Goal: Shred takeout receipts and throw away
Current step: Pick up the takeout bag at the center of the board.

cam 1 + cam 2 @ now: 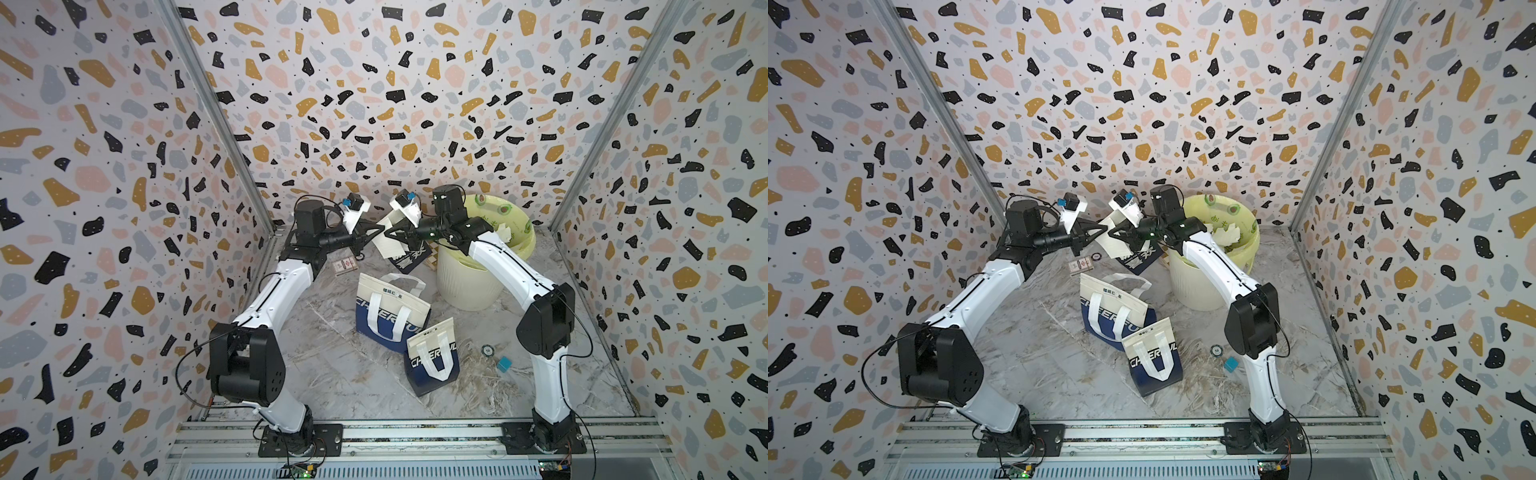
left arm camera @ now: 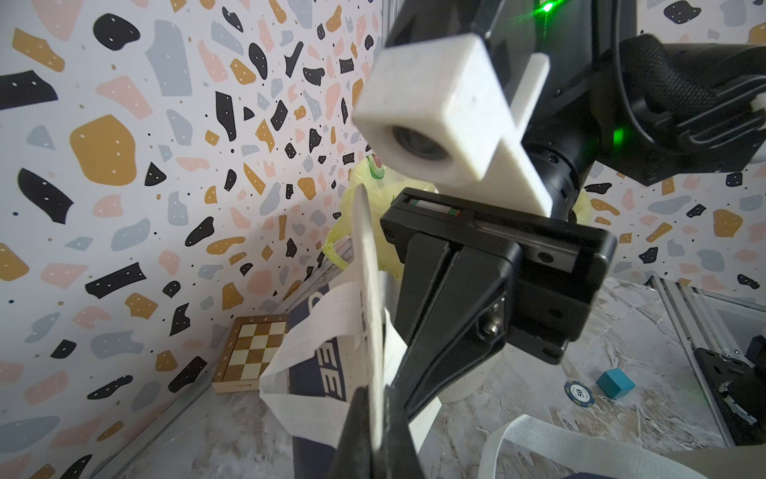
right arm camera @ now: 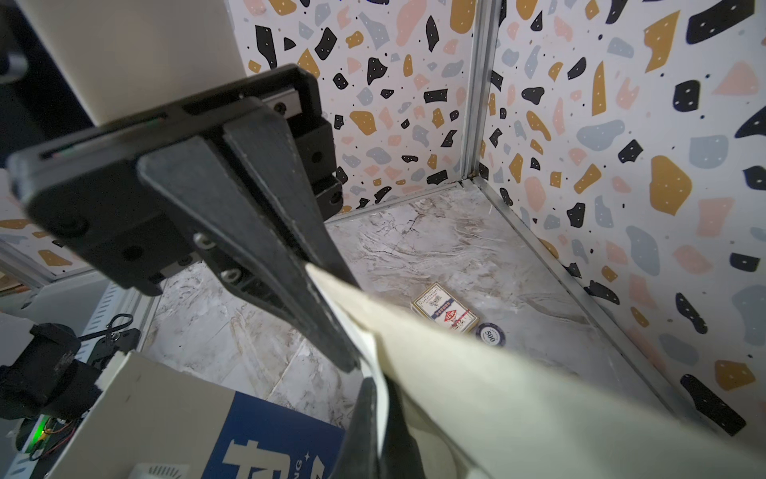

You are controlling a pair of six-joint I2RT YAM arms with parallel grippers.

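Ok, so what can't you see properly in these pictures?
- What the receipt says: edge-on in the left wrist view, too small in both top views.
- Inside the bin: the right arm covers part of the opening in both top views.
- The far tote bag: partly behind the receipt in both top views.

scraps (image 1: 1227,237) in bin (image 1: 1196,286), bags (image 1: 1115,313) left of bin

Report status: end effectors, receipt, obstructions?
Left end effector and right end effector both shut on one receipt, held aloft. Scraps in bin. Tote bag beneath; nothing seen blocking.
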